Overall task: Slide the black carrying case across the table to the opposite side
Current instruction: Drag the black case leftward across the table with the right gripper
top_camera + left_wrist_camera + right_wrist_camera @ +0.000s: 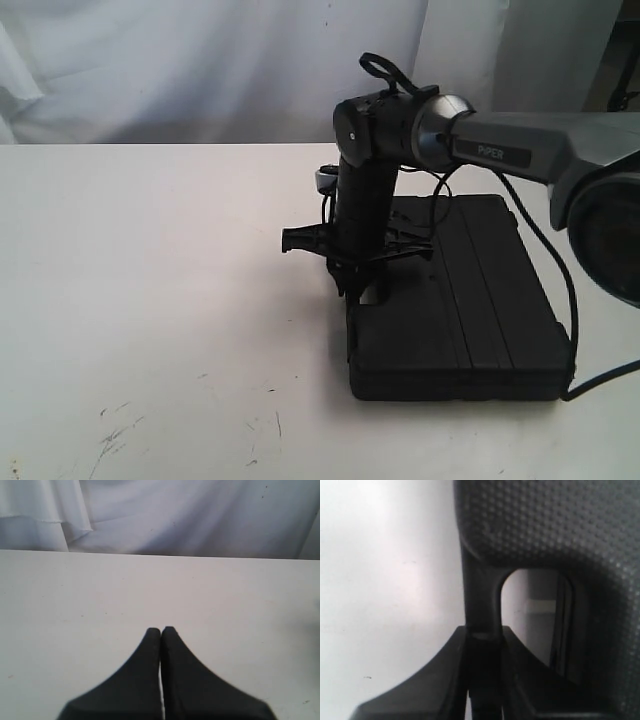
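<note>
White surface [150,300] carries the black carrying case [480,310] lying flat toward the exterior view's right, where the right end effector [484,632] clamps its handle [481,600], probably to drag it across, while the left end effector [161,630] hangs pressed together, idle.

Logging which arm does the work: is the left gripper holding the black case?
No, the left gripper has its fingertips pressed together with nothing between them, above the white table.
</note>
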Controlling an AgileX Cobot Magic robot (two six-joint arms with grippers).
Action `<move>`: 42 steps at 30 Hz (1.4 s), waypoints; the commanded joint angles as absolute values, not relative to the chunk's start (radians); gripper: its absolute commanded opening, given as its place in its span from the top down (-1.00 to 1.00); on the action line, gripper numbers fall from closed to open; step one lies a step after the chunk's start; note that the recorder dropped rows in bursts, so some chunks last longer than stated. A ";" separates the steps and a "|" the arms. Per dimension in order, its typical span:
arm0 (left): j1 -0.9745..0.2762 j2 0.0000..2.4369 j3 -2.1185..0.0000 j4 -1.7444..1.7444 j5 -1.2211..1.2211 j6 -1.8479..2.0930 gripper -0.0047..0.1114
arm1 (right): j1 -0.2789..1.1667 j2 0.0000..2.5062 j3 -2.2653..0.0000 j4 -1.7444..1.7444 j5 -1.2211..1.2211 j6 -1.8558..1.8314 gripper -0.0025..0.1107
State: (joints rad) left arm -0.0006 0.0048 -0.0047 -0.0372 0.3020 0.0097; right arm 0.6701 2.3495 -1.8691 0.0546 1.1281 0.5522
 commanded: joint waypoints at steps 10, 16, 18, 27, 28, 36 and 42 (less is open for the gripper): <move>0.000 0.000 0.000 -0.043 0.293 0.007 0.92 | 0.742 2.348 -1.915 0.160 1.028 0.576 0.96; 0.000 0.000 0.000 -0.043 0.293 0.007 0.92 | 0.777 2.349 -1.915 0.171 0.976 0.609 0.96; 0.000 0.000 0.000 -0.043 0.293 0.011 0.92 | 0.788 2.351 -1.920 0.174 0.965 0.623 0.96; 0.000 0.000 0.000 -0.043 0.293 0.011 0.92 | 0.821 2.351 -1.963 0.175 0.939 0.666 0.96; 0.000 0.000 0.000 -0.043 0.293 0.011 0.92 | 0.826 2.351 -1.963 0.175 0.932 0.672 0.96; 0.000 0.000 0.000 -0.043 0.293 0.008 0.92 | 0.854 2.351 -1.963 0.198 0.874 0.694 0.96; 0.000 0.000 0.000 -0.043 0.293 0.010 0.92 | 0.857 2.351 -1.963 0.243 0.793 0.706 0.96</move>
